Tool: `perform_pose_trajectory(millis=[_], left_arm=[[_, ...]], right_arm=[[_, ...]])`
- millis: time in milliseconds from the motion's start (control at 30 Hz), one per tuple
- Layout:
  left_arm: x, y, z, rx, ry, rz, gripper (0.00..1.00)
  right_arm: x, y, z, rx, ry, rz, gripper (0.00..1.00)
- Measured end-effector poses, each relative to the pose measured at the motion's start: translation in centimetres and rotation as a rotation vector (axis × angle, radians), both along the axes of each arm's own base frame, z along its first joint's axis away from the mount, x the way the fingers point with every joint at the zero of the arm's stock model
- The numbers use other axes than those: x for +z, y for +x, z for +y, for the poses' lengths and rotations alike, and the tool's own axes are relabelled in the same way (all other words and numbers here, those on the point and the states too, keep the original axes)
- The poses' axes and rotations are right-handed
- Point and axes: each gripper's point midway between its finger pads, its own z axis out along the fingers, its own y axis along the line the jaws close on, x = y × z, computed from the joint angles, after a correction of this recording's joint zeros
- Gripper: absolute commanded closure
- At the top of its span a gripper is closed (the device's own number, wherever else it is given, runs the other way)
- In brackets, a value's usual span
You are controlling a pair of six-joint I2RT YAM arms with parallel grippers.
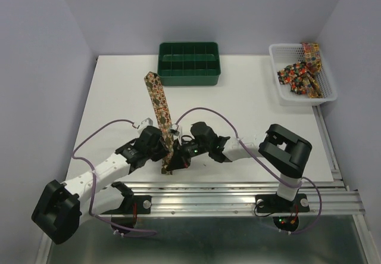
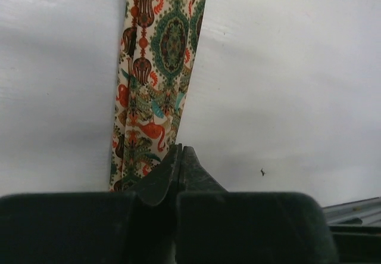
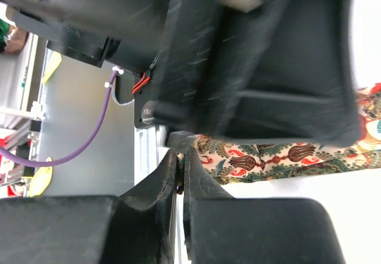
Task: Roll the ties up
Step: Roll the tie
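One tie [image 1: 158,100] with a brown, red and green print lies stretched on the white table, running from near the green tray down to the front edge. My left gripper [image 1: 166,150] sits at its near part; in the left wrist view its jaws [image 2: 180,151] are shut, tips resting at the tie's [image 2: 156,67] right edge. My right gripper [image 1: 179,159] is at the tie's near end. In the right wrist view [image 3: 181,155] it is shut with the tie's [image 3: 286,157] end reaching into the thin gap. The left gripper's black body [image 3: 256,55] hangs close above.
A green compartment tray [image 1: 189,79] stands at the back centre. A white mesh basket [image 1: 274,52] at the back right holds more bundled ties [image 1: 300,73]. An aluminium rail [image 1: 238,188] runs along the table's front edge, right by both grippers. Purple cables loop off both arms.
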Motion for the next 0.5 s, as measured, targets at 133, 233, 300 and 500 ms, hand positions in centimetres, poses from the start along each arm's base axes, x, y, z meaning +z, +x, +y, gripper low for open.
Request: perform_pose_trajectory(millis=[133,233,300,500], left_arm=[[-0.7,-1.4,-0.3,-0.046,-0.032,0.028,1.00],[-2.1,-2.9,-0.3,-0.077,-0.042,0.080,1.00],[-2.5,-3.5,-0.3,-0.087,-0.046,0.101,1.00],[-2.4,-3.5,1.1,-0.034,0.005,0.107,1.00]], right_arm=[[0.0,0.4,0.0,-0.009,0.005,0.019,0.99],[0.1,0.7,-0.1,-0.018,0.008,0.022,0.99],[0.1,0.9,-0.2,-0.024,0.005,0.027,0.99],[-0.9,1.6,0.0,-0.040,-0.014,0.054,0.99]])
